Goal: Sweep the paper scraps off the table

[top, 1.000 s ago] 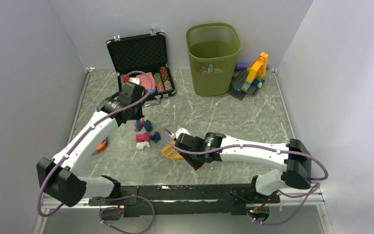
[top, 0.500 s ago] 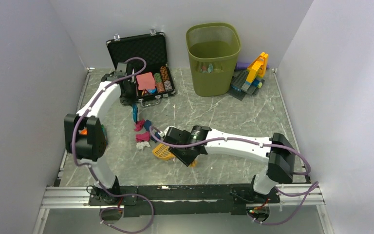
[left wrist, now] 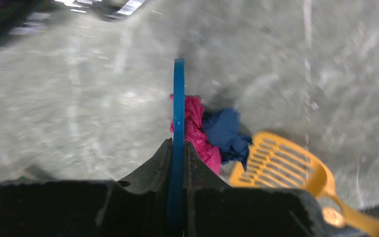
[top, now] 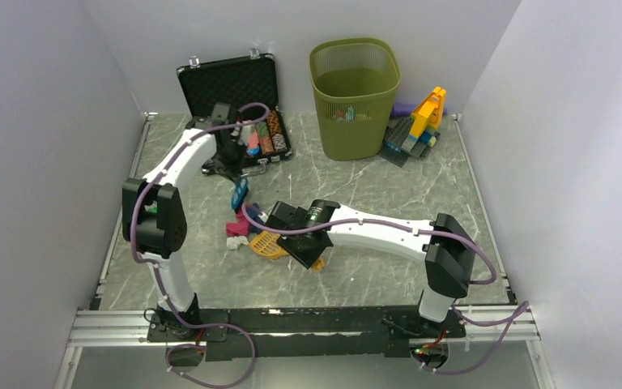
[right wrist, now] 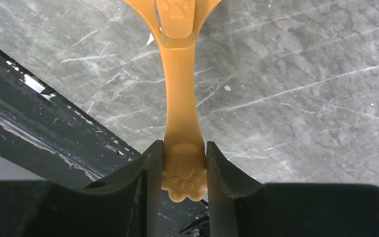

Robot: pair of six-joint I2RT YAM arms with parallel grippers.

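Top view: my left arm has swung back beside the open case (top: 231, 85). Its left claw (top: 235, 174) now sets a blue blade (top: 240, 194) just behind the paper scraps (top: 236, 228) on the worktop (top: 372, 186). The right claw (top: 304, 253) has slid the orange scoop (top: 266, 243) up to them.

Left wrist view: the claw is pressed together on the blade, with pink and navy scraps against its far side and the scoop mouth beside them.

Right wrist view: the claw pinches the scoop's handle.

I judge the pile bracketed and ready to push in.
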